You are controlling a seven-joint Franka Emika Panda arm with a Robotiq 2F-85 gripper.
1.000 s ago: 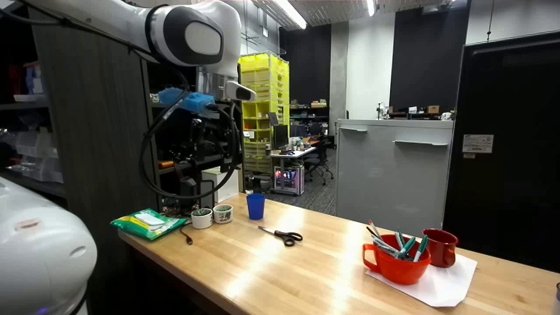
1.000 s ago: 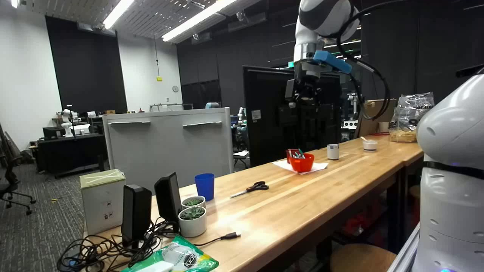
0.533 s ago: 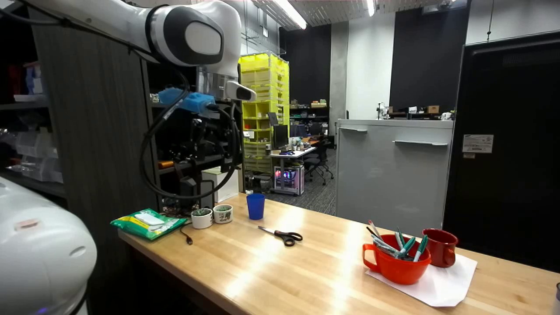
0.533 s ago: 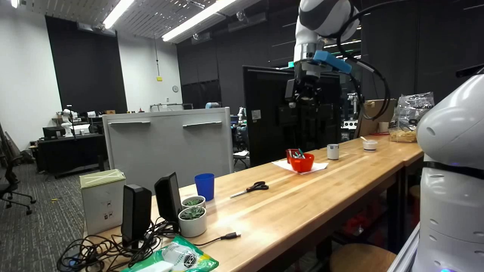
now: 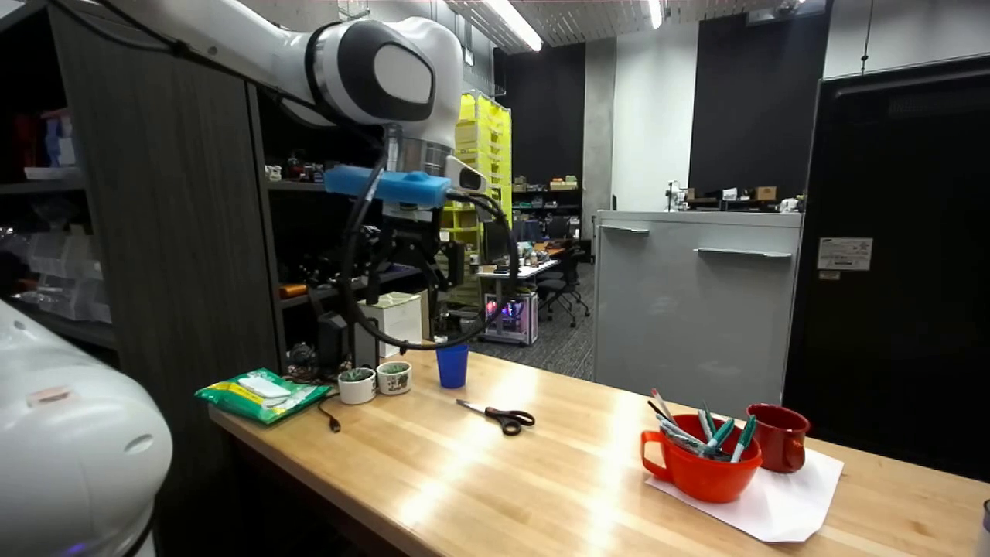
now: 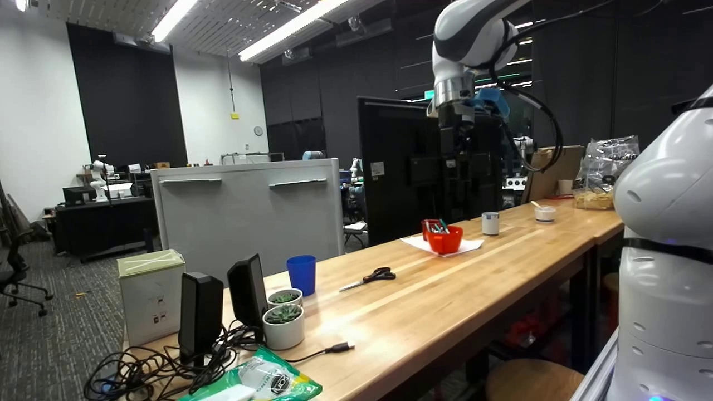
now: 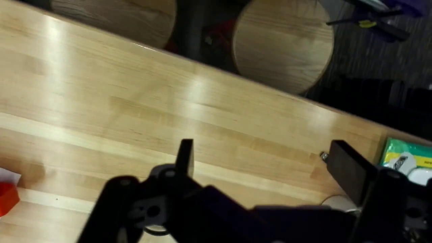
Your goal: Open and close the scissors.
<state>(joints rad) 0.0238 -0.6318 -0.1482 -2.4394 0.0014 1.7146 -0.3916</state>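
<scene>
Black-handled scissors lie below the tool — well apart.

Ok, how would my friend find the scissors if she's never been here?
On the long wooden table, find the blue cup. The scissors lie flat near it, toward the red bowl of pens. Two dark finger loops and thin blades set them apart from both.

Vs. a sec ago, the arm & gripper have shifted & turned in both ext. views, blue block now more broadside in an ext. view, w/ the cable loop there crossing the blue cup at its rim.
</scene>
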